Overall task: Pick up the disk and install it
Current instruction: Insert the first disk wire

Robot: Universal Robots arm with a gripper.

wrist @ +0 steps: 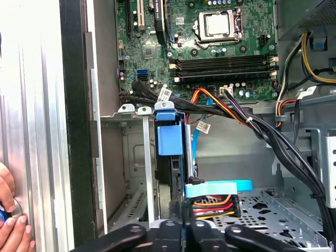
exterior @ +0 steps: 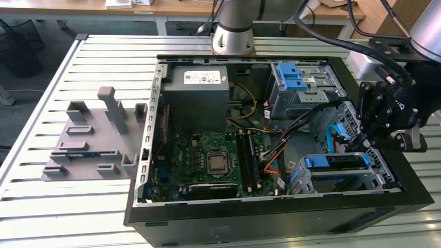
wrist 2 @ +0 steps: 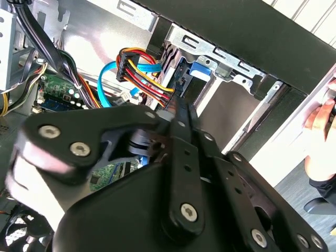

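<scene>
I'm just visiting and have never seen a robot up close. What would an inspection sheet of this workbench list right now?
Surface: slatted metal table, carrying an open computer case.
Job's things: the disk sits in a metal bay in a corner of the case, with its blue bracket showing.
Clutter: a grey moulded fixture lies beside the case, at the exterior view's left.
Grippers: the gripper hangs inside the case, close above the disk's bay.
Cables: a blue ribbon cable and coloured power leads run beside the disk; a black bundle crosses the case.
Surroundings: a person's hand is at the table's edge; wooden desks stand behind the table.
</scene>
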